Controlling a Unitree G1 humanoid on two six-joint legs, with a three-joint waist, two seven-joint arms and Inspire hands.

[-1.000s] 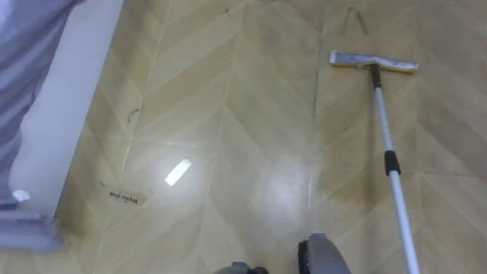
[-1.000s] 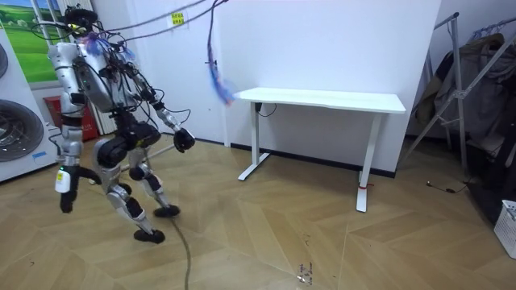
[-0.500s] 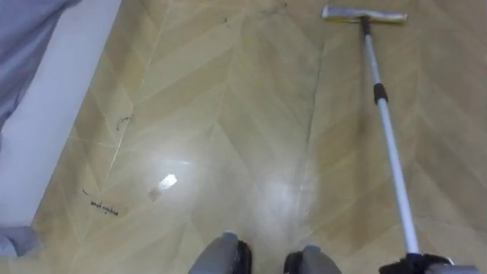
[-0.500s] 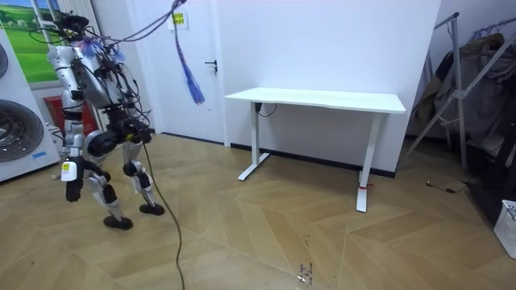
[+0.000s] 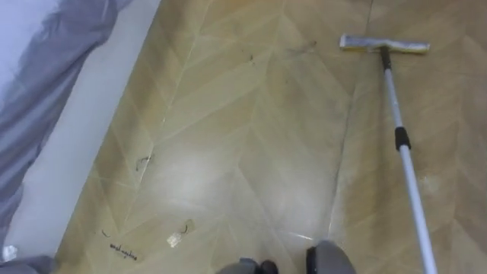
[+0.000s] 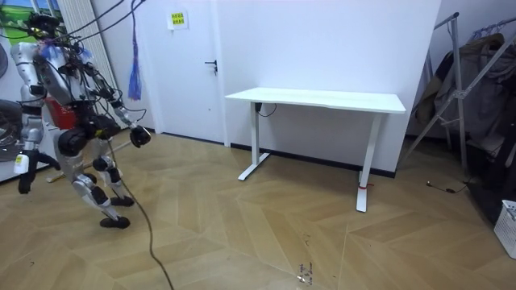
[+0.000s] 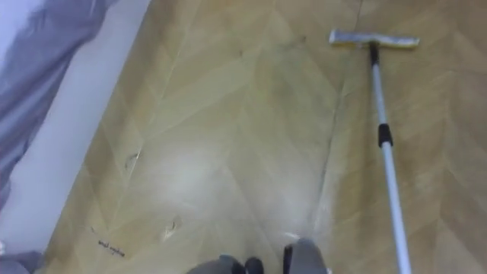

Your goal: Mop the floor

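Mop (image 5: 401,138) is slanting across the wooden floor (image 5: 251,152) ahead on the robot's right, flat head (image 5: 384,44) at the far end, handle running out at the bottom edge; scraps (image 5: 173,240) are sitting near the white wall base (image 5: 84,129) on its left. Robot is standing by the door (image 6: 193,72), one hand (image 6: 139,137) sticking out front, the other hand (image 6: 22,163) hanging low; cannot tell if either is spread or curled.

The mop (image 5: 396,114) slants over the wood floor (image 5: 251,152) at the right. Its flat head (image 5: 384,45) rests at upper right. The pole (image 5: 411,183) carries 1 black collar (image 5: 402,138). Small scraps (image 5: 173,240) lie at lower left, near a white band (image 5: 84,144).
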